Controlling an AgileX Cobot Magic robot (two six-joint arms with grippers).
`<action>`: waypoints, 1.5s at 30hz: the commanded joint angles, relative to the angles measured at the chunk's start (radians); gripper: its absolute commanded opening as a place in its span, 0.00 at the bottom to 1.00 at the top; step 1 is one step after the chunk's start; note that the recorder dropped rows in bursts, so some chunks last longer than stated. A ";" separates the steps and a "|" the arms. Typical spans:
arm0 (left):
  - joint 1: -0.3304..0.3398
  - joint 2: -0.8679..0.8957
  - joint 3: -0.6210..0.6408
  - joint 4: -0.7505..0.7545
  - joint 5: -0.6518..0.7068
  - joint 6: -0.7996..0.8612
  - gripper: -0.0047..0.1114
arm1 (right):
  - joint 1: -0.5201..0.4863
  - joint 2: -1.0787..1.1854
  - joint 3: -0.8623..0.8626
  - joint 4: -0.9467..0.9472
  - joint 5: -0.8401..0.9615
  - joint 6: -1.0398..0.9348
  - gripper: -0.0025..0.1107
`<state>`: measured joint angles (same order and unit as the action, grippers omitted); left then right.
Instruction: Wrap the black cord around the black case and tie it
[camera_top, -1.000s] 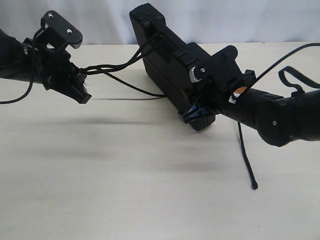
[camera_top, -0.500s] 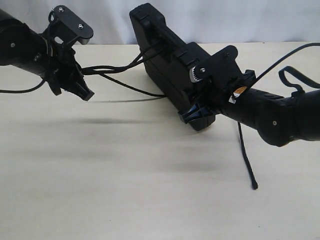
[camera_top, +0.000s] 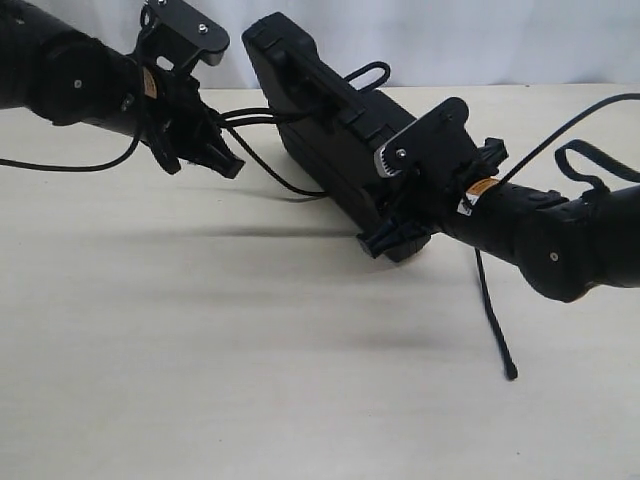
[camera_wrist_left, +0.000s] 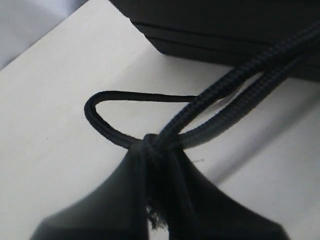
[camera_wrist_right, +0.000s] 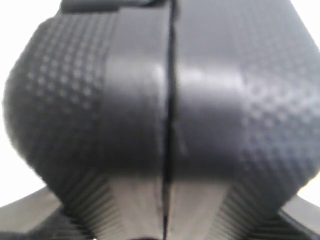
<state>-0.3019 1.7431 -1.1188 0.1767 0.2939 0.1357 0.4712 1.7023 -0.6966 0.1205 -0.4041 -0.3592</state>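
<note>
The black case (camera_top: 320, 135) is held tilted off the table, its lower end clamped in my right gripper (camera_top: 395, 238). In the right wrist view the case (camera_wrist_right: 170, 100) fills the picture, seam in the middle. The black cord (camera_top: 250, 117) runs as two strands from the case's side to my left gripper (camera_top: 218, 158), which is shut on it just left of the case. In the left wrist view the cord (camera_wrist_left: 225, 90) is pinched at the gripper (camera_wrist_left: 155, 150), its frayed tip (camera_wrist_left: 156, 217) poking out behind. One cord loop (camera_top: 370, 74) stands above the case; another strand (camera_top: 285, 183) sags to the table.
A beige table (camera_top: 250, 350) lies under both arms, with a white backdrop (camera_top: 480, 40) behind. The black cord's free end lies on the table, coming out from behind the right arm. A black cable (camera_top: 60, 165) trails from the left arm.
My left gripper has moved up and right, close to the case, still holding the cord. The strands have shortened and a loop has risen above the case. The right arm has barely moved.
</note>
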 joint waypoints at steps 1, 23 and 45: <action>-0.003 0.027 -0.005 -0.034 -0.026 -0.010 0.04 | 0.009 0.005 0.017 -0.005 0.052 -0.013 0.06; -0.053 0.040 -0.005 -0.110 -0.096 -0.008 0.04 | 0.345 0.124 0.080 0.744 -0.485 -0.666 0.06; -0.060 0.095 -0.005 -0.114 -0.171 -0.006 0.04 | 0.345 -0.003 0.080 0.917 -0.264 -0.681 0.66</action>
<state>-0.3598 1.8374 -1.1188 0.0731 0.1558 0.1360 0.8177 1.7382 -0.6180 1.0291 -0.7192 -1.0347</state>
